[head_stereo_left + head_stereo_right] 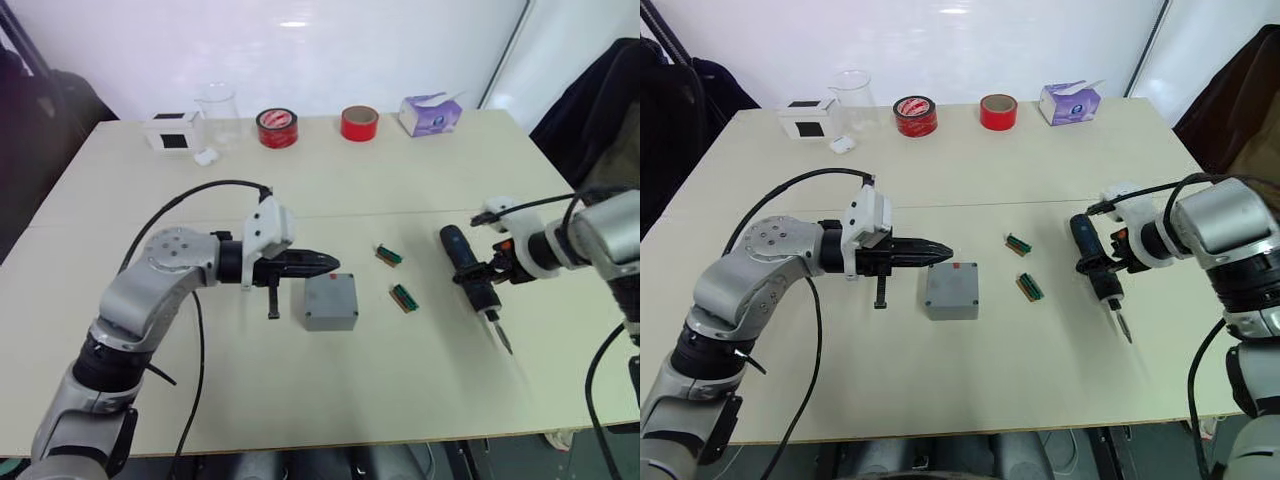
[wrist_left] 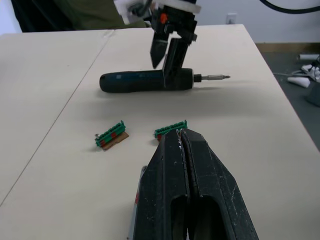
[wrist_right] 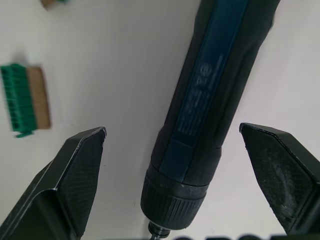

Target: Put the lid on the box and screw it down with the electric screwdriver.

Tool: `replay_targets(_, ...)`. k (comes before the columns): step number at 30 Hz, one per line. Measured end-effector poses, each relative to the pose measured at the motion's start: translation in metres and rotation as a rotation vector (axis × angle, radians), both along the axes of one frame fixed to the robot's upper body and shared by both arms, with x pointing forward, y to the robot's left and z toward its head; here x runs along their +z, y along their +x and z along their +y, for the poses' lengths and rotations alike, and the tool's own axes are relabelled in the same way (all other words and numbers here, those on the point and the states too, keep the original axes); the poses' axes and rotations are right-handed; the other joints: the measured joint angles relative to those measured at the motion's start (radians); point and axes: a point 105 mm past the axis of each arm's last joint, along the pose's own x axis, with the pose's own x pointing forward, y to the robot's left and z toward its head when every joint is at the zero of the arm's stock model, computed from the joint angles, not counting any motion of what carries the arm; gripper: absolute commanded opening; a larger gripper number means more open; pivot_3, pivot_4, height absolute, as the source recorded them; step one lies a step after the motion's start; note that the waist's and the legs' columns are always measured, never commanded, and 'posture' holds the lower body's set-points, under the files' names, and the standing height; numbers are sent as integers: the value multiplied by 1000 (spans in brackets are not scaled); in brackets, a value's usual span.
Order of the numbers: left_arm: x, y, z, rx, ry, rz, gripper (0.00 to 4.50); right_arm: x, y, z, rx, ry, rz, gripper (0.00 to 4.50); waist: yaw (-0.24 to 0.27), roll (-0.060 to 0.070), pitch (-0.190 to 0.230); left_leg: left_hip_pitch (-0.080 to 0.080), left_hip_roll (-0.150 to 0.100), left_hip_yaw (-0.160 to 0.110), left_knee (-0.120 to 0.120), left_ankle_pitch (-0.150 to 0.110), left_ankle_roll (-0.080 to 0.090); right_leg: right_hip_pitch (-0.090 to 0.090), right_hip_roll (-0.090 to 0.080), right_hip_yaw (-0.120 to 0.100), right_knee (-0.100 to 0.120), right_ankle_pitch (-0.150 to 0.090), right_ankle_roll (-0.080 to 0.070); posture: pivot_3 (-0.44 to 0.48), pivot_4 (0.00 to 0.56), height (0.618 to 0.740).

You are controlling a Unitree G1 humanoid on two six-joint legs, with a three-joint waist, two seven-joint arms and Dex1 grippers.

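Your right end effector (image 3: 172, 150) sits spread wide around the electric screwdriver (image 1: 1096, 265), not gripping. Your left end effector (image 1: 940, 251), pinched together, hovers at the box's (image 1: 951, 290) 11 o'clock corner.

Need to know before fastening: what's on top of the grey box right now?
The lid sits on the box, covering its inside. The shut left gripper hovers at its rim. Any screws there are too small to tell.

The electric screwdriver (image 3: 210, 95) carried a round mark and lines of small print on its blue strip, too faint to read. Nothing else bore legible text.
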Motion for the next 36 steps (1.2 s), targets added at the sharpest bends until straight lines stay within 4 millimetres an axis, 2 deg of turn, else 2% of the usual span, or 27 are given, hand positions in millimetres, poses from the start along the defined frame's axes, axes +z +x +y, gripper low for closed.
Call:
replay_targets(4,2,-4,-2,-7,-4,-14,0,-17,-1,-2,-19,3,73,4489,-2,0,0,0,0,1,0,0,0,0,-1,0,0,0,0,0,150,740)
replay_targets(6,4,-5,-3,-7,-10,-18,0,-18,2,0,-5,-2,78,4489,-3,0,0,0,0,0,0,0,0,0,0,0,0,0,0,0,150,740)
replay_targets(9,4,-5,-3,4,-14,-22,0,-20,7,2,7,-11,77,3736,-7,0,0,1,1,0,0,0,0,1,1,0,0,0,0,0,150,740)
replay_targets(12,5,-3,-3,17,-18,-24,0,-20,11,-1,2,-31,72,2684,-9,0,0,1,1,0,0,0,0,1,1,0,0,0,0,0,150,740)
replay_targets(15,5,-3,-3,26,-20,-25,0,-21,13,-3,12,-37,70,1885,-9,-1,0,1,1,0,0,0,0,1,1,0,0,0,0,0,150,740)
replay_targets(20,4,-2,-2,34,-22,-20,0,-18,15,-3,10,-39,70,1870,-9,0,0,1,1,0,0,0,0,1,1,0,0,0,0,0,150,740)
replay_targets(22,1,-2,0,38,-16,-10,0,-12,17,2,34,-31,43,1870,-9,1,1,0,1,1,0,0,0,-1,1,0,1,0,0,0,150,740)
replay_targets(24,-5,-2,4,42,1,12,0,4,22,14,77,9,-26,1870,-8,2,1,-1,1,1,0,0,0,-4,1,0,2,0,0,0,150,740)
replay_targets(26,-10,0,8,46,13,33,0,29,26,36,143,112,-136,1870,-8,3,2,-2,1,1,0,0,0,-5,1,1,3,0,0,0,150,740)
replay_targets(28,-13,2,9,44,21,45,0,66,26,72,273,271,-320,1870,-7,3,2,-2,2,1,-1,0,0,-5,2,0,3,0,0,0,150,740)
replay_targets(30,-16,2,9,34,34,49,0,97,17,106,412,422,-500,1870,-4,3,2,-2,2,0,-1,0,0,-4,2,0,3,0,0,0,150,740)
replay_targets(31,-17,2,9,25,37,50,0,107,12,117,457,476,-569,1870,-1,3,2,-2,2,0,-1,0,0,-3,2,0,3,0,0,0,150,740)
replay_targets(33,-20,3,10,19,45,65,0,118,5,135,510,564,-718,1870,4,2,1,-2,1,-1,0,0,0,-1,0,-1,2,0,0,0,150,740)
replay_targets(36,-25,4,10,9,59,77,0,117,4,150,484,630,-872,1870,3,2,1,-2,-2,0,1,0,0,-1,-2,-1,1,1,2,0,150,740)
